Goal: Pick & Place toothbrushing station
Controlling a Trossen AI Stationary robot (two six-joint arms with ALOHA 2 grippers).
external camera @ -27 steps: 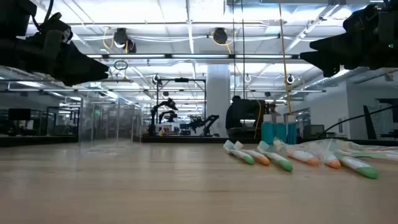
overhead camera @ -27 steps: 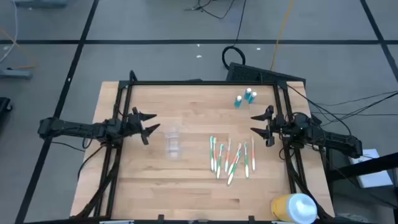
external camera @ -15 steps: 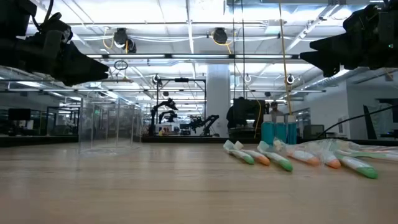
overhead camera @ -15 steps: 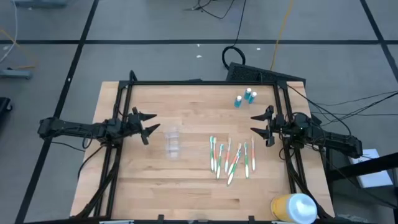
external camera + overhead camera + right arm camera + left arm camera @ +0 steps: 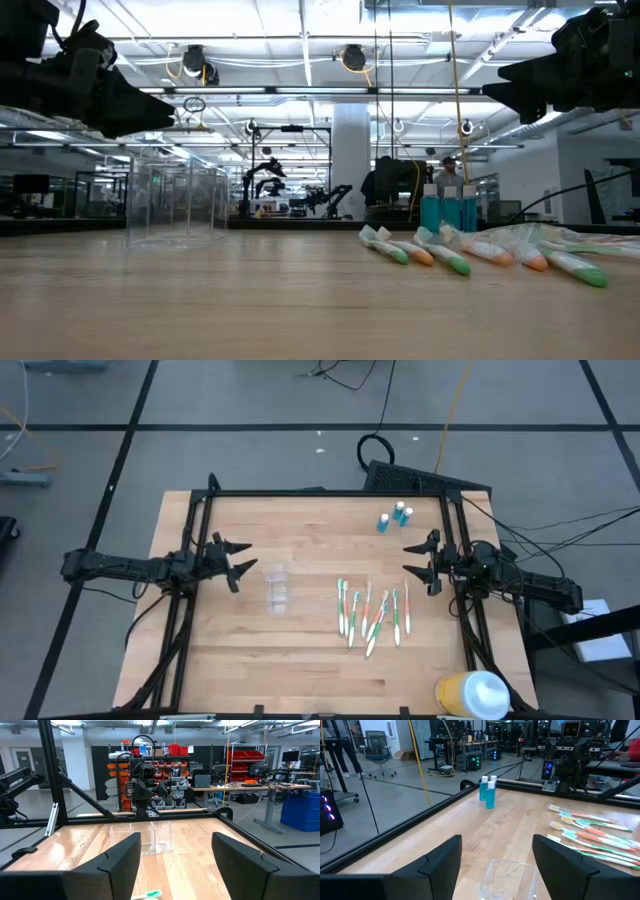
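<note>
Table point(image 5: 300, 650): wooden, framed by black rails.
Cup point(image 5: 279, 589): clear plastic, left of centre, nothing in it.
Brushes point(image 5: 372, 613): loose cluster lying flat, right of the cup, well apart from it.
Tubes point(image 5: 394, 517): three, blue, white-capped, upright, near the far right corner.
Left gripper point(image 5: 238, 561): fingers apart, holding nothing, near the cup.
Right gripper point(image 5: 418, 562): fingers apart, holding nothing, between tubes and brushes.

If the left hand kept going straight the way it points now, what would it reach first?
Most likely the clear plastic cup. The left hand, open at the table's left edge, points across the table, and its wrist view shows the cup directly ahead between its fingers. Depth there is hard to judge.
</note>
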